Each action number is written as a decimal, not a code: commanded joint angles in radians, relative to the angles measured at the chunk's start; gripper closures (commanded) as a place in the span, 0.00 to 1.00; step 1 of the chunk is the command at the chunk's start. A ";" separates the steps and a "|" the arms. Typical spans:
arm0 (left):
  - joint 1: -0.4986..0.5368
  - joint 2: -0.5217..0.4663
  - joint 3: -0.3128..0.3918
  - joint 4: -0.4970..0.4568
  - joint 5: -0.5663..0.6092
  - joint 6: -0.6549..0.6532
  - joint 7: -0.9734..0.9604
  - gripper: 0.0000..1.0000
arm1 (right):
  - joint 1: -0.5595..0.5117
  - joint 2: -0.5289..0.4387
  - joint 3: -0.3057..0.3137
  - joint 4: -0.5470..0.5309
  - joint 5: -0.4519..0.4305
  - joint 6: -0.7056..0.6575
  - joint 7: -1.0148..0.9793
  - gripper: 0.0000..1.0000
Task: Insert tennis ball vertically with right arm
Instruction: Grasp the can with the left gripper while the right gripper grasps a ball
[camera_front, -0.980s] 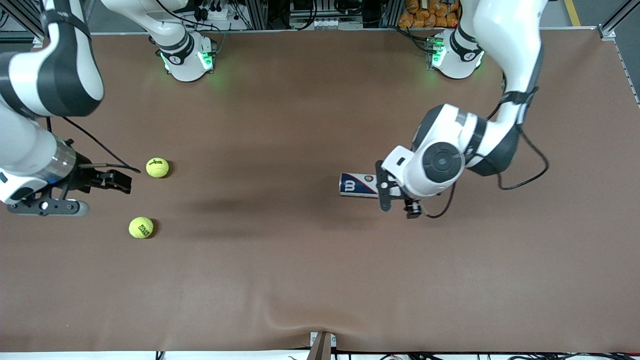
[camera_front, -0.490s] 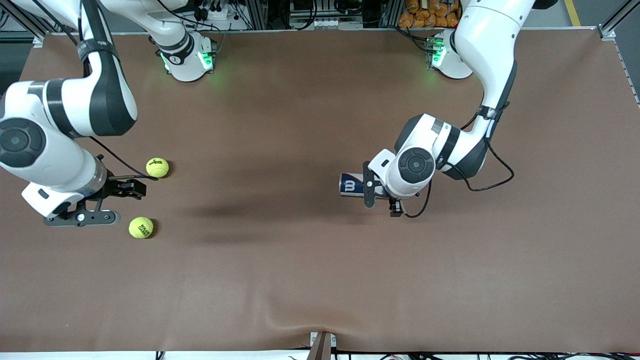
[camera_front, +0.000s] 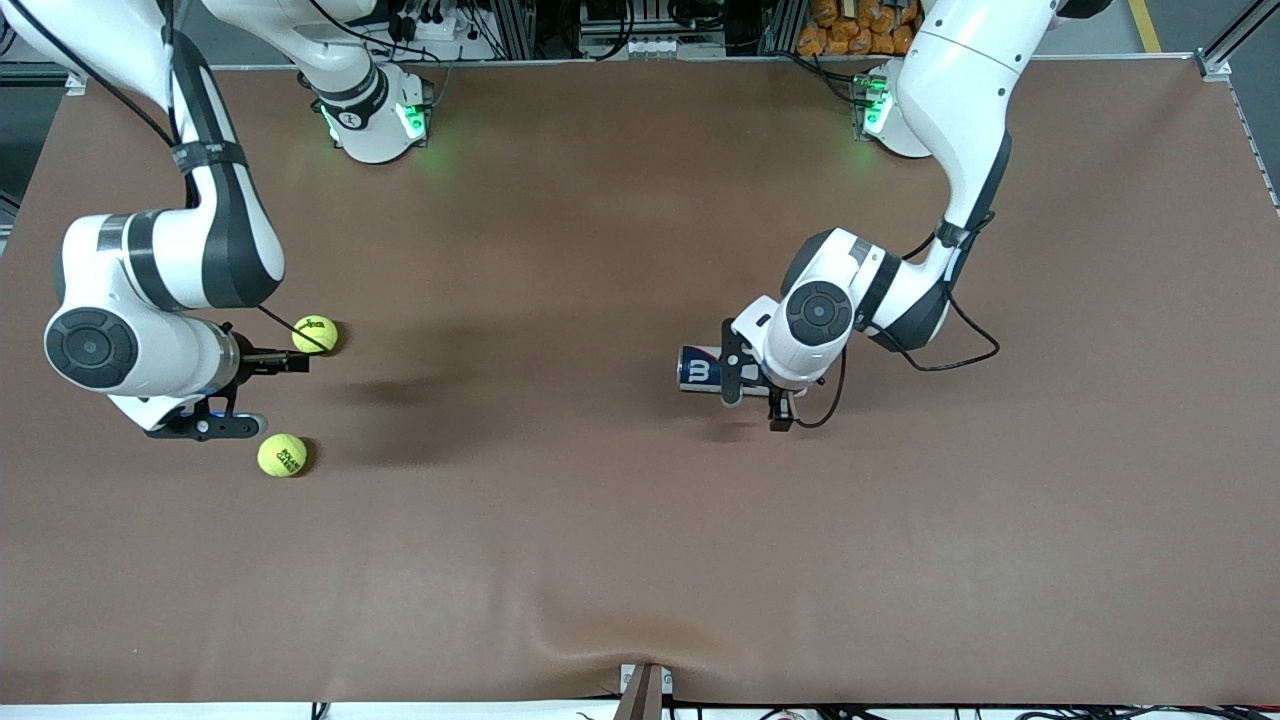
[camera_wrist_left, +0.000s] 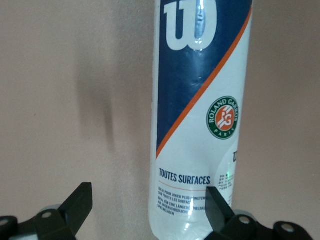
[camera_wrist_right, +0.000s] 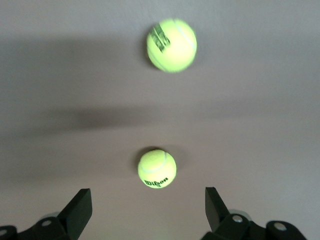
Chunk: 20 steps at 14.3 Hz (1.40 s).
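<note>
Overhead, both pincers gape — right pincer (camera_front: 232, 395) between two balls (camera_front: 315, 335).

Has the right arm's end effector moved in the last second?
Yes. The right end effector slid toward the two yellow felt tennis balls, which stayed put.

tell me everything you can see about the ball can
The can is a tube with a glossy label in navy and white, split by an orange stripe, bearing a big white W, a round Roland Garros badge and the words "toutes surfaces". It lies on its side on the table, toward the left arm's end. The open left gripper is over it; nothing visibly grips it.
</note>
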<state>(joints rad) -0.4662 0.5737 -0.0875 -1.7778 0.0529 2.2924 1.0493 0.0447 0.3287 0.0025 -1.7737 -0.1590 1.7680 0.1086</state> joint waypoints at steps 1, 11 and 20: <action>-0.003 -0.035 -0.032 -0.042 0.013 0.024 0.009 0.00 | -0.022 -0.036 0.008 -0.120 0.019 0.057 -0.003 0.00; -0.026 -0.040 -0.032 -0.138 0.045 0.128 0.006 0.00 | -0.091 -0.094 0.010 -0.431 0.096 0.317 -0.076 0.00; -0.015 0.002 -0.034 -0.134 0.091 0.228 0.012 0.39 | -0.106 -0.016 0.007 -0.432 0.096 0.402 -0.081 0.00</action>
<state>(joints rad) -0.4828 0.5802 -0.1223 -1.9064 0.1248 2.5020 1.0529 -0.0413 0.3073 0.0018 -2.1910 -0.0789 2.1450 0.0517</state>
